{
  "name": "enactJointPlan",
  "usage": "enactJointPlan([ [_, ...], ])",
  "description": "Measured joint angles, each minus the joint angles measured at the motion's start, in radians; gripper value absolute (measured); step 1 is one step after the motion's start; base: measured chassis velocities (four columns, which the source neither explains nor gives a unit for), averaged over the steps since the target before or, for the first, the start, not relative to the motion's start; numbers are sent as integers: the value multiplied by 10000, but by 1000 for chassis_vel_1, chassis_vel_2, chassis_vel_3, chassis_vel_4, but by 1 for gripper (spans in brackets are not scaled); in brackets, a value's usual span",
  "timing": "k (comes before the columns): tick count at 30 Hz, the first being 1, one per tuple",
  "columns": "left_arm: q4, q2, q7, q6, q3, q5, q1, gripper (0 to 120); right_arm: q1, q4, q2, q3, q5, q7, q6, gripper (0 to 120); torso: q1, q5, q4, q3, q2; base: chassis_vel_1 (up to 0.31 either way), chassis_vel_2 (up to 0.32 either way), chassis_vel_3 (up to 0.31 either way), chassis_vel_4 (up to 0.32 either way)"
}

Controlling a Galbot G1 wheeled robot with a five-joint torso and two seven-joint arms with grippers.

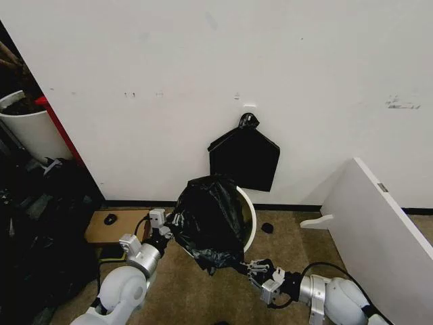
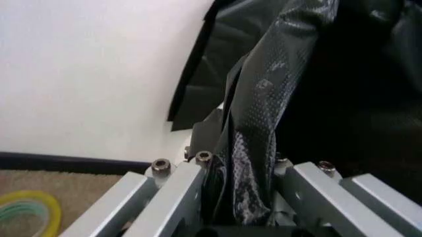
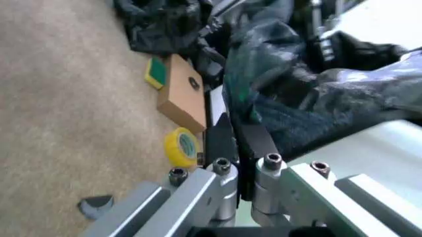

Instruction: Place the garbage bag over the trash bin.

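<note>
Two grippers hold the garbage bag (image 1: 211, 220) in the head view: the left gripper (image 1: 166, 232) clamps its edge at 9 o'clock, the right gripper (image 1: 252, 269) pinches its lower hem at 5 o'clock. The bag drapes over the trash bin (image 1: 249, 215), whose white rim shows at the bag's 3 o'clock. Left wrist view: jaws closed on a bunched fold of bag (image 2: 254, 143). Right wrist view: fingers (image 3: 221, 140) pressed together on bag film (image 3: 310, 98); yellow tape roll (image 3: 181, 146) on carpet.
</note>
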Motion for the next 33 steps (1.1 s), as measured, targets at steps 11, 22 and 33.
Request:
enactJointPlan([
  [11,117,-319,-455,-280,229,366,-215,0,-277,329,-253,-53,1732,-1540,39,8,0,8,-2,0,0,0,0,0,0],
  [22,216,-467,-873,-449,315,535,-356,0,-316,1165,-503,-76,6412,-5885,-327,45,0,6,-1,0,0,0,0,0,0],
  [33,209,-692,-1021,-498,428,596,-435,0,-999,3389,-717,-1342,2480,1446,-4108,84,0,5,-3,0,0,0,0,0,0],
])
